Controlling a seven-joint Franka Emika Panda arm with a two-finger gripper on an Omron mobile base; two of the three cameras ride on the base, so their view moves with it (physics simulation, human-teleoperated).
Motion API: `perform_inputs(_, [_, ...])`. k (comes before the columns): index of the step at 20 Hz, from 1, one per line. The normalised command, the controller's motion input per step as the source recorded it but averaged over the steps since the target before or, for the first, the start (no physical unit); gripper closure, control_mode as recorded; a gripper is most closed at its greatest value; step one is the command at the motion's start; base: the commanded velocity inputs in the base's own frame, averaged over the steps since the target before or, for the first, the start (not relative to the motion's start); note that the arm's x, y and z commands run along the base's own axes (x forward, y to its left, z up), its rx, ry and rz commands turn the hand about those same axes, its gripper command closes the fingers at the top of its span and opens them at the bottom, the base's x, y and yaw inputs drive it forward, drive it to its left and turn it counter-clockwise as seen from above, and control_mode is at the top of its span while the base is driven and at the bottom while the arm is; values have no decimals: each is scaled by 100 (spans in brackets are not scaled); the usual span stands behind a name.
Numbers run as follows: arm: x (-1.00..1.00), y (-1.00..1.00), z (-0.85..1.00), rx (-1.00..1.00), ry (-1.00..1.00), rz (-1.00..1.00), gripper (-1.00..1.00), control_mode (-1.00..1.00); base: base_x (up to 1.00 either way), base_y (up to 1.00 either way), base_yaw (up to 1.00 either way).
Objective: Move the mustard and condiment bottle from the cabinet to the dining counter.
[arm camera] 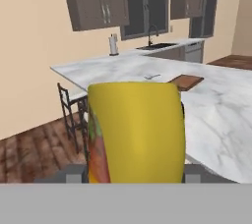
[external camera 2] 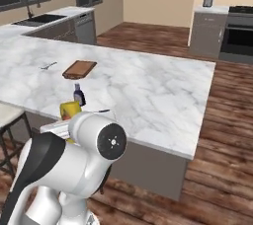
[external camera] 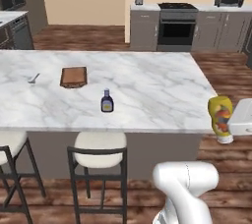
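Observation:
My gripper (external camera: 232, 123) is shut on the mustard (external camera: 220, 116), a yellow squeeze bottle held cap-down in the air just off the right front corner of the dining counter (external camera: 147, 85). In the hand view the mustard (arm camera: 137, 132) sits between the fingertips and hides what lies straight ahead. From the right base view, a bit of the mustard (external camera 2: 69, 109) peeks out behind the arm. The condiment bottle (external camera: 107, 101), dark with a pale label, stands upright on the counter near its front edge, left of the gripper, and appears again (external camera 2: 78, 94) beside the arm. Cabinets are in view.
A brown cutting board (external camera: 74, 76) and a small utensil (external camera: 33, 78) lie on the counter's left half. Stools (external camera: 100, 154) stand along its front edge. A stove (external camera: 176, 24) sits at the back wall, with a sink (external camera 2: 37, 20) on the far left counter.

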Motion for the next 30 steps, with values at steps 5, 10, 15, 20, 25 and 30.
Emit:
perform_inputs(5, [0, 0, 0, 0, 0, 0, 100, 100, 49, 6, -22])
perform_inputs(10, [0, 0, 0, 0, 0, 0, 100, 100, 53, -1, -10])
perform_inputs(15, [0, 0, 0, 0, 0, 0, 100, 100, 24, -14, -1])
perform_inputs(20, [0, 0, 0, 0, 0, 0, 100, 100, 15, -5, 0])
perform_inputs(25, [26, -3, -8, 3, 0, 0, 100, -100, 0, 0, 0])
perform_inputs(30, [62, 1, -15, 7, 0, 4, 100, -100, 0, 0, 0])
